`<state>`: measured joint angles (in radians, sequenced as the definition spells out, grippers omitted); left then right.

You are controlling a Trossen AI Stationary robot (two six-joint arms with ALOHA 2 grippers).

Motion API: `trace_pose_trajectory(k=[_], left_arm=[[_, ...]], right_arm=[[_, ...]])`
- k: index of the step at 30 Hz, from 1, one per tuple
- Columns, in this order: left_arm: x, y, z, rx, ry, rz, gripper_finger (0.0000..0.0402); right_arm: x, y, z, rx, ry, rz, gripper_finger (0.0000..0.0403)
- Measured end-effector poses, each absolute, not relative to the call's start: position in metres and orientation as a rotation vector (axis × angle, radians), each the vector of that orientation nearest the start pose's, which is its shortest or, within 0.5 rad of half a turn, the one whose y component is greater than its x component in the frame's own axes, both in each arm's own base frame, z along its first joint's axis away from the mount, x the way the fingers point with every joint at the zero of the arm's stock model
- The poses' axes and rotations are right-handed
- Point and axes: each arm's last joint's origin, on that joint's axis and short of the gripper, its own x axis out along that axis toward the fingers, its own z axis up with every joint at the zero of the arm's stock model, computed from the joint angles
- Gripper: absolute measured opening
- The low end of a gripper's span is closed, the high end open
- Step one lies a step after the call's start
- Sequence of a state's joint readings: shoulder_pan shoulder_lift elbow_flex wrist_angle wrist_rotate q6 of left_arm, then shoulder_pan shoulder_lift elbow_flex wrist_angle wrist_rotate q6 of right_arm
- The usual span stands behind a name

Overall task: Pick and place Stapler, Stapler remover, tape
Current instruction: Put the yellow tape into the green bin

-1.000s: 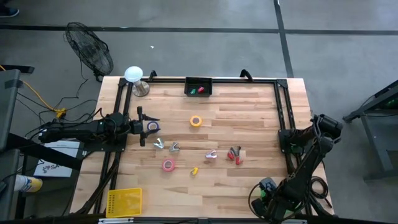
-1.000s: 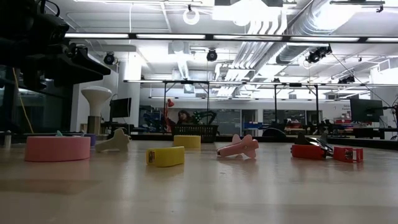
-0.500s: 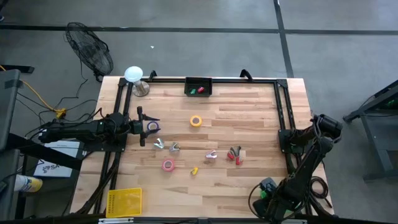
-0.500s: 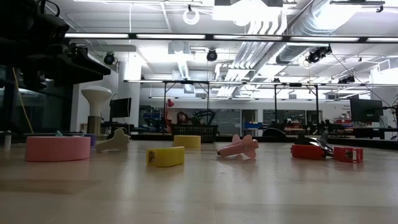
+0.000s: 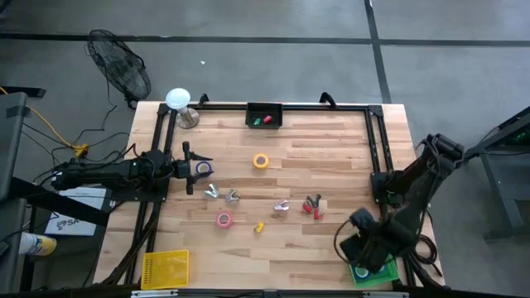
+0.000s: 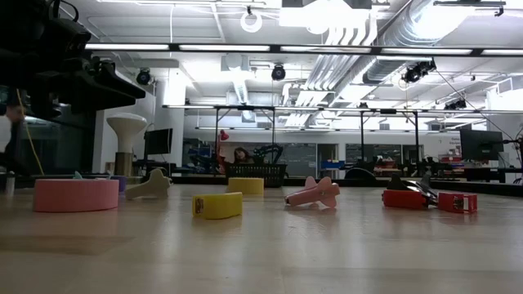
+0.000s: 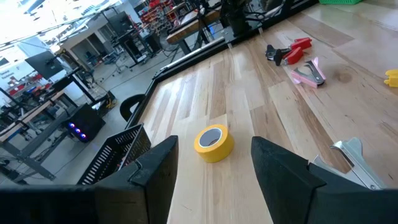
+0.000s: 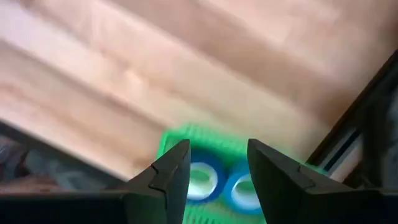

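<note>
My right gripper [image 5: 364, 247] hangs open, pointing down, above a green basket [image 5: 374, 273] at the table's near right corner. Two blue tape rolls [image 8: 202, 177] lie in that basket, below the fingers and apart from them. My left gripper [image 5: 192, 168] waits open and level at the table's left, with a purplish-blue tape roll [image 5: 203, 168] lying just before it. A yellow tape roll [image 7: 213, 142], a pink tape roll [image 5: 224, 219], silver stapler removers [image 5: 222, 194], a pink stapler remover [image 5: 281, 207], red pieces [image 5: 312, 205] and a small yellow block [image 5: 258, 227] lie flat on the wood.
A black basket [image 5: 264, 116] with a green and a red piece stands at the far edge. A yellow basket [image 5: 164, 269] sits at the near left corner. A white-topped stand [image 5: 179, 103] is at the far left. Black rails [image 5: 377, 149] run along the sides.
My right gripper has risen from low over the near right corner and gone a little toward the table's far side, turning at the wrist. The green basket beneath it, hidden by the arm before, now shows.
</note>
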<state>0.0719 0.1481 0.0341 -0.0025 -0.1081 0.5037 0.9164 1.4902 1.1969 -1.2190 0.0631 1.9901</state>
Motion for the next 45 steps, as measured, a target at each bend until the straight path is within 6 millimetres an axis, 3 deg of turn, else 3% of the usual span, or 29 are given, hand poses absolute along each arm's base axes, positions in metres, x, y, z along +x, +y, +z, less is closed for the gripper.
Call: trace_pose_trajectory(k=[6, 14, 24, 32, 38, 45], left_arm=[[0.104, 0.011, 0.163, 0.504, 0.159, 0.146, 0.0197], [0.105, 0.011, 0.163, 0.504, 0.159, 0.147, 0.0197], [0.104, 0.011, 0.163, 0.504, 0.160, 0.147, 0.0197], [0.104, 0.011, 0.163, 0.504, 0.160, 0.147, 0.0197], [0.104, 0.011, 0.163, 0.504, 0.159, 0.147, 0.0197], [0.105, 0.011, 0.163, 0.503, 0.159, 0.145, 0.0197]], right_arm=[[0.174, 0.171, 0.260, 0.665, 1.310, -0.784, 0.0152], [0.215, 0.121, 0.260, 0.426, 1.324, -0.649, 0.0152], [0.277, 0.027, 0.265, 0.243, 1.185, -0.350, 0.0152], [0.296, -0.046, 0.271, 0.176, 1.021, -0.218, 0.0152], [0.313, -0.077, 0.248, 0.042, 1.032, -0.133, 0.0163], [0.345, -0.093, 0.199, -0.055, 1.056, -0.038, 0.0213]])
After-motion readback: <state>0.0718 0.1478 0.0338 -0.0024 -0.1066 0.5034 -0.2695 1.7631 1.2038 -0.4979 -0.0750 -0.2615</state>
